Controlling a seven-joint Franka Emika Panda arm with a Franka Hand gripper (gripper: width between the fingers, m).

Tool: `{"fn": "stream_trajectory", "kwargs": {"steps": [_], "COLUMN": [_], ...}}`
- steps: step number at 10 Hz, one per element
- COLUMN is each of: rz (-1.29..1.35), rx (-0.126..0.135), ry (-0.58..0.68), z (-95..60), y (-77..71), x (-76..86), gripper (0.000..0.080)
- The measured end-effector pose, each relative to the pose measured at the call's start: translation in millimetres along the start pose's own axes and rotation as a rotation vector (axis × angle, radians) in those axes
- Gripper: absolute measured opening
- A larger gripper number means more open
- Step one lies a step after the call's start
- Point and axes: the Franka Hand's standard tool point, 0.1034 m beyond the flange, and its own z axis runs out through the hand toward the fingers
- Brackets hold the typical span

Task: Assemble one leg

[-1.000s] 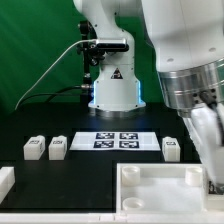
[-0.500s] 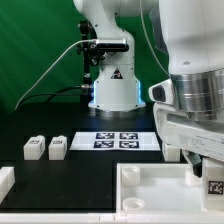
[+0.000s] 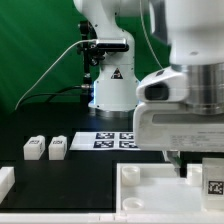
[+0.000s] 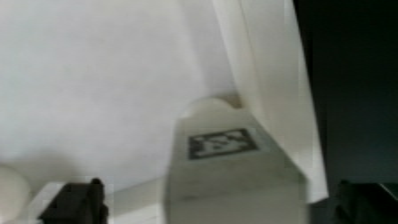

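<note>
Here, in the exterior view, the arm fills the exterior view's right and hangs low over the large white panel [image 3: 160, 190] at the front of the black bench [image 3: 80, 165]. A tagged leg [image 3: 214, 186] shows at the right edge, below the arm; two more legs [image 3: 46, 148] sit close together at the exterior view's left, near the marker board [image 3: 118, 140]. In the wrist view, the leg [image 4: 228, 160] stands upright on the panel [image 4: 107, 80], between the two dark fingertips [image 4: 75, 202] of the hand [image 4: 222, 205]. The jaws are spread and grip nothing. The leg is judged light, rigid and smooth; grasp it across its flat side faces.
</note>
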Motion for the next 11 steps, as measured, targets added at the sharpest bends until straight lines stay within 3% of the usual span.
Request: {"fn": "stream_trajectory", "kwargs": {"steps": [1, 3, 5, 7, 9, 11], "rz": [0.000, 0.190, 0.332, 0.769, 1.175, 1.191], "rx": [0.000, 0.008, 0.012, 0.037, 0.097, 0.097], "ry": [0.000, -0.005, -0.007, -0.018, -0.055, -0.057], "z": [0.1, 0.4, 0.5, 0.4, 1.7, 1.6], "y": [1.0, -1.6, -1.6, -1.2, -2.9, -3.3], "x": [0.3, -1.1, -0.9, 2.2, 1.2, 1.1], "gripper": [0.0637, 0.0292, 0.0292, 0.0294, 0.0294, 0.0294]}}
